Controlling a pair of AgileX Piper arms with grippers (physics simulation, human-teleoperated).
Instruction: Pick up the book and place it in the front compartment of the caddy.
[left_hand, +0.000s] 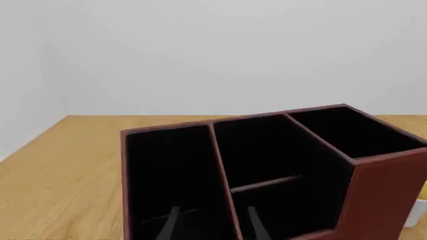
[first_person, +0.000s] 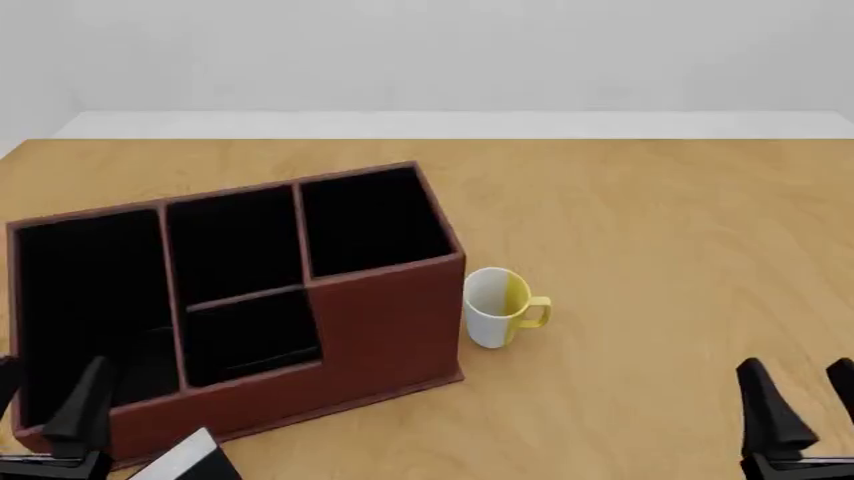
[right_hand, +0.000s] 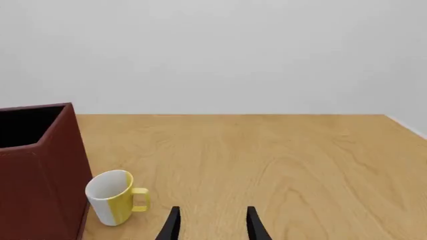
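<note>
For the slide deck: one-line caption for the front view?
Both pincers open and low; book on the table before the caddy, mug upright at its right.

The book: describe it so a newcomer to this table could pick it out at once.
Start at the large reddish-brown rectangular caddy with the black divided interior, on the left of the wooden table. At its near edge, beside the left hand, stands a small thin slab with a black cover and white page edge: the book, partly cut off in the front view. Like the upright white-and-yellow mug, it stands up, on its edge.
</note>
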